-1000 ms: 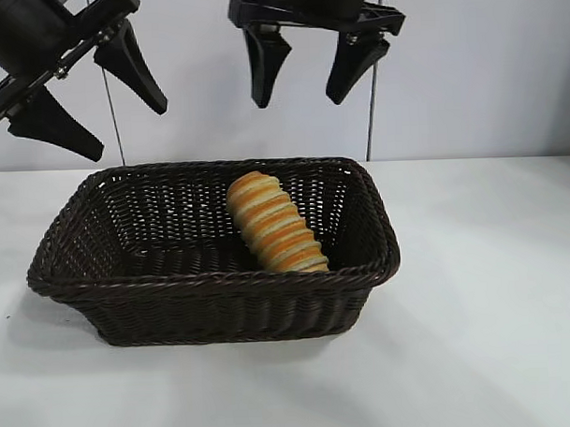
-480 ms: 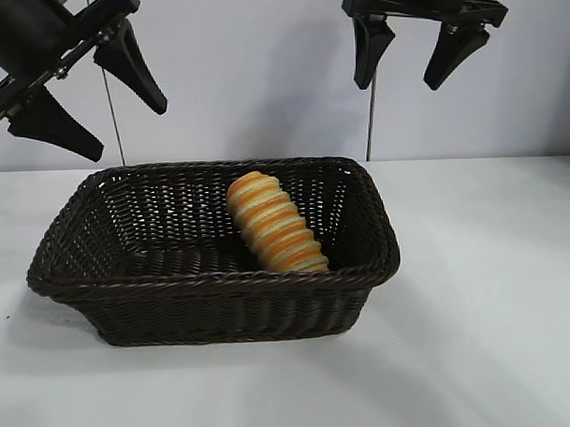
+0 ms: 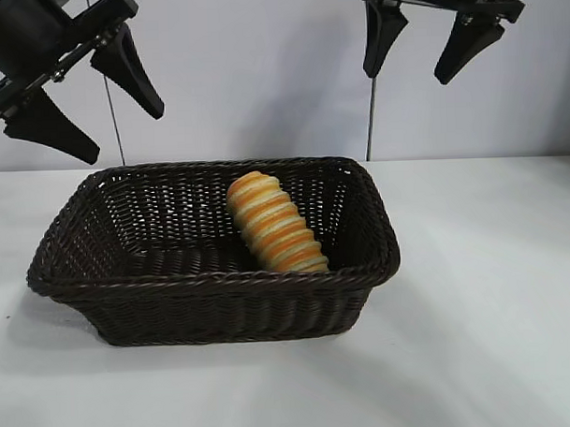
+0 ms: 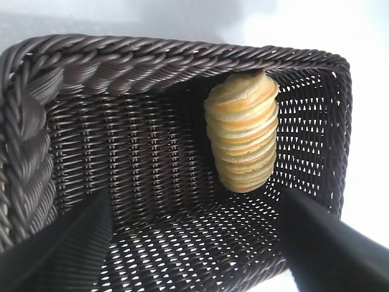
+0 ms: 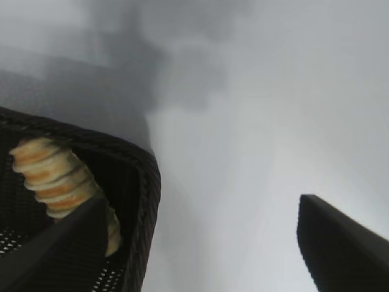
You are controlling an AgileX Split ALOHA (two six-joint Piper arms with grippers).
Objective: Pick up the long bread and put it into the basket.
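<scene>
The long bread, golden-tan with orange and cream ridges, lies inside the dark brown wicker basket, in its right half, leaning against the back wall. It also shows in the left wrist view and the right wrist view. My right gripper hangs open and empty high above the table, up and to the right of the basket. My left gripper hangs open and empty high above the basket's left end.
The basket stands on a white table before a pale wall. The basket's corner shows in the right wrist view. A thin vertical pole stands behind the basket's right end.
My right gripper has moved to the right and slightly up, from above the bread to beyond the basket's right end. The bread, the basket and the left gripper have not moved.
</scene>
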